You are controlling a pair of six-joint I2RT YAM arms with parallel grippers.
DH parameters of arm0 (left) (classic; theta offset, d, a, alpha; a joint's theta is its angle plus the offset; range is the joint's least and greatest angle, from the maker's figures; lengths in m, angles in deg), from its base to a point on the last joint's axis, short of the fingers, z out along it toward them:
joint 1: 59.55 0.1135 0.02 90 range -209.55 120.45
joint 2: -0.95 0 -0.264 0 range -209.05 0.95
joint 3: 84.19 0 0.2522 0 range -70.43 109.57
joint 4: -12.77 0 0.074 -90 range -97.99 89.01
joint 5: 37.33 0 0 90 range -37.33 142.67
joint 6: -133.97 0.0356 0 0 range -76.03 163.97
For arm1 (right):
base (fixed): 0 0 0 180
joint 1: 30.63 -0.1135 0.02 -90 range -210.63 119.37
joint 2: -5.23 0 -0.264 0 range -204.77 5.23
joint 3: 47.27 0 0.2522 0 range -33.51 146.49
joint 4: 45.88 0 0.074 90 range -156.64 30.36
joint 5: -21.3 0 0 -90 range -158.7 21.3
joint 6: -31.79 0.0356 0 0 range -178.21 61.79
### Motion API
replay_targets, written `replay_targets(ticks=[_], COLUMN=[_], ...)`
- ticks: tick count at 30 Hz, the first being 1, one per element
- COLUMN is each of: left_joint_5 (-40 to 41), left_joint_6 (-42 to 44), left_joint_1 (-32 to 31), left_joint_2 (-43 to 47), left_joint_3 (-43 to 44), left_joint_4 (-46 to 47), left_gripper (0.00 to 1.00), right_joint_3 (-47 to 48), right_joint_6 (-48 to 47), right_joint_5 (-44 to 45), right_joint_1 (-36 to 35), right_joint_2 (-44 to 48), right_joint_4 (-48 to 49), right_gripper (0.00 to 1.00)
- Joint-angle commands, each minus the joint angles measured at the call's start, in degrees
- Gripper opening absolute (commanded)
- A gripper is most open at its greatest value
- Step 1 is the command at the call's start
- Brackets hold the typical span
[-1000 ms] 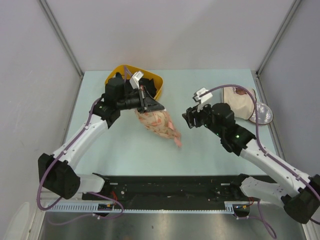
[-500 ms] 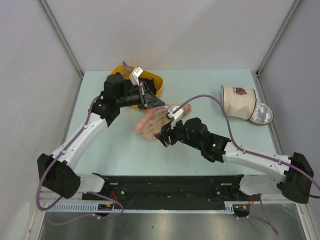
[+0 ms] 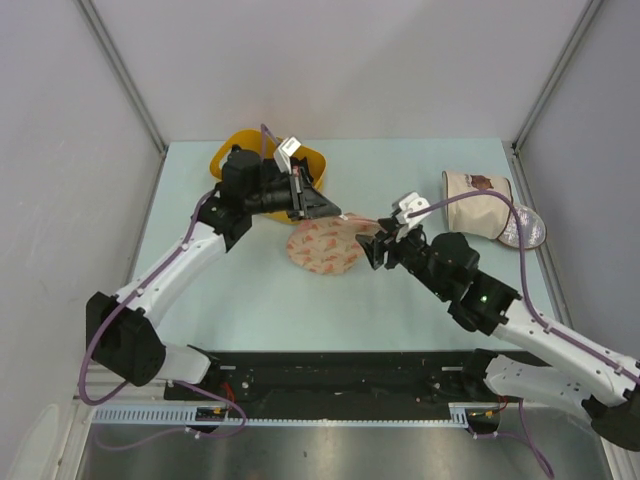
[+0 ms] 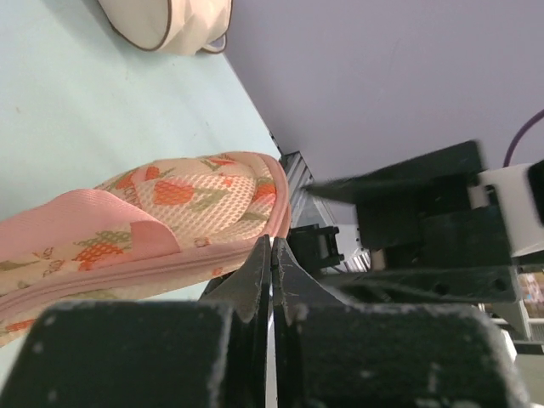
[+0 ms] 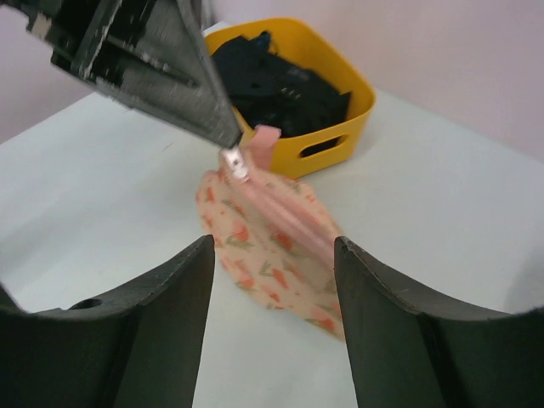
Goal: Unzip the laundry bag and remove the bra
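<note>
From above: two arms, two grippers. One laundry bag (image 3: 322, 248) near the middle of the pale green table (image 3: 250, 290), peach-pink with red-orange print, showing as a rounded patch. Left gripper (image 3: 326, 211) reaching in from the far left, tips at the bag's far edge. Right gripper (image 3: 372, 250) just right of the bag and pointed at it; not yet touching the fabric. One yellow bin (image 3: 316, 165) at the far side, partly hidden behind the left gripper. One beige cylinder bag (image 3: 478, 203) with a brown mark at the far right, on its side, well apart from the pouch.

From the left wrist: both fingers pressed flat together, no gap between them. Pink zip trim along the bag's edge just left of the tips, printed fabric above it. Whatever sits between the tips hidden here.

From the right wrist: two dark fingers (image 5: 161, 323) spread wide apart, nothing between them, the bag framed in the gap farther off. Left gripper's pointed tips clamped on one small silvery zip pull (image 5: 233, 163) at the bag's raised far edge, one pink tab (image 5: 265, 143) just beside it. Bag sloping down from the pull toward the near side. Bin behind, filled with dark items (image 5: 272, 76), too jumbled to count.
</note>
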Motion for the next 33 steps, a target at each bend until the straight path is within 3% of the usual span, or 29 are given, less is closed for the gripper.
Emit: replay_targets(ticks=[1,12,16,20,23,33], left_joint_5=[-2.87,-3.83,-3.66,-3.22,-3.22,-2.16], left_joint_6=[-0.43,-0.25,0.10,0.80,1.07,2.03], left_joint_1=[-1.23,-3.07,-3.51,-3.51,-3.69,-4.22], left_joint_2=[-1.13,-2.19,-1.84,-1.22,-0.87,-0.43], left_joint_3=[-1.56,-1.82,-2.00,-2.00,-1.65,-1.56], left_joint_4=[3.39,4.71,4.71,3.92,3.56,2.07], left_gripper=[0.00,0.00,0.00,0.01,0.00,0.00], right_joint_3=[0.33,0.42,0.50,0.59,1.90,4.55], right_joint_6=[-7.45,-10.88,-10.98,-10.62,-11.94,-10.10], right_joint_5=[5.63,7.21,8.36,5.81,0.55,-5.27], right_joint_1=[1.14,1.93,2.11,2.81,2.64,2.20], right_joint_2=[4.58,3.80,3.89,2.75,1.25,-2.79], right_joint_4=[-1.96,-1.70,-1.44,-1.44,-3.71,-5.04], right_gripper=[0.62,0.65,0.72,0.73,0.87,0.89])
